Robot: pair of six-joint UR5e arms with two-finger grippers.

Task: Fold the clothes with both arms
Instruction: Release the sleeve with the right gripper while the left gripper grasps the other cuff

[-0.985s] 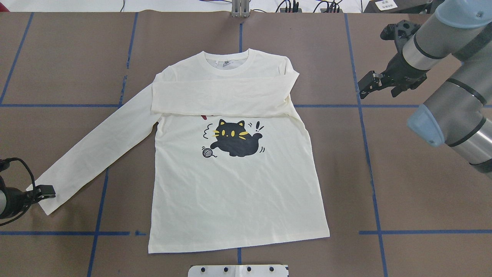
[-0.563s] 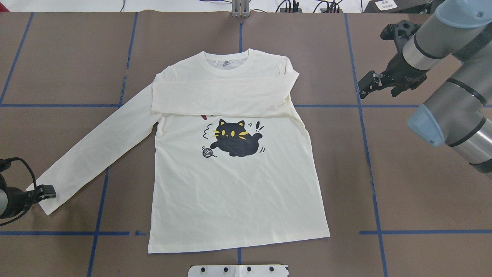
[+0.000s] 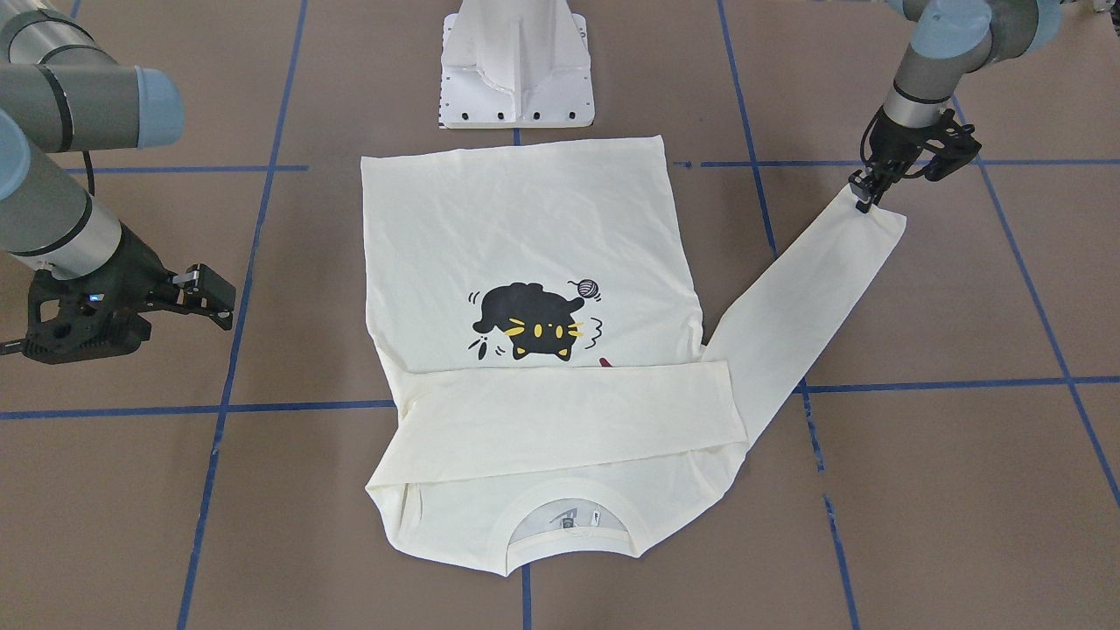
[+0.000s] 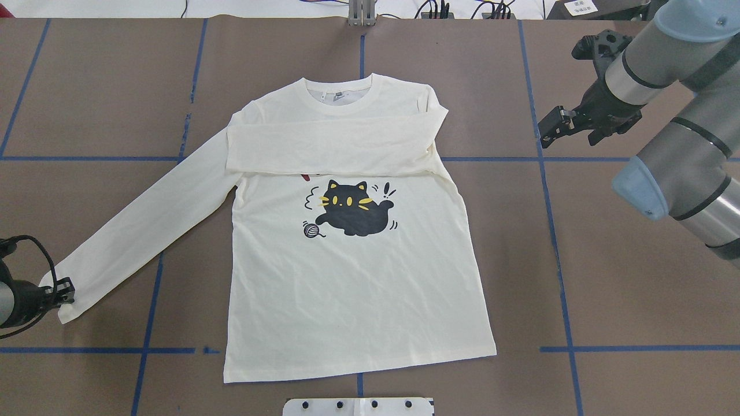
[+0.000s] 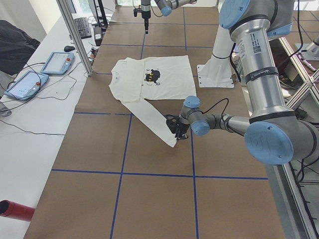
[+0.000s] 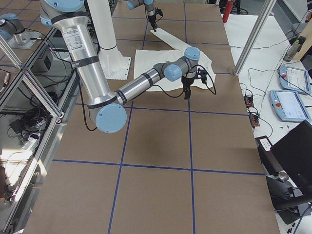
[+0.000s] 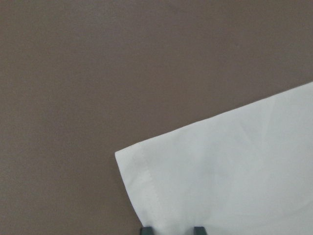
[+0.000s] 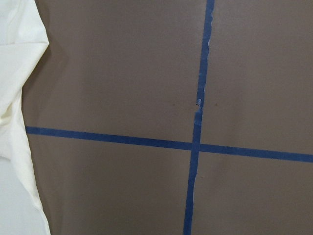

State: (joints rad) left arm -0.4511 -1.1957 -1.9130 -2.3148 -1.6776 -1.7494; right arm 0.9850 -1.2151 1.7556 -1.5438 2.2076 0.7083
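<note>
One cream long-sleeved T-shirt (image 4: pixel 358 289) lies print-up in the middle of the brown table (image 4: pixel 92 86). One sleeve is folded across its chest and the other stretches out toward the robot's left. The left gripper (image 4: pixel 65 292) pinches that sleeve's cuff (image 7: pixel 146 176), jaws drawn nearly together. The right gripper (image 4: pixel 548 126) hovers clear of the cloth, jaws apart, holding nothing.

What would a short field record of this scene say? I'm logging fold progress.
T-shirt: flat on the table, cat print up
folded sleeve: lies across the upper front
other sleeve: stretched out flat
left gripper: at that sleeve's cuff; grip unclear
right gripper: open, off the shirt, holding nothing
</note>
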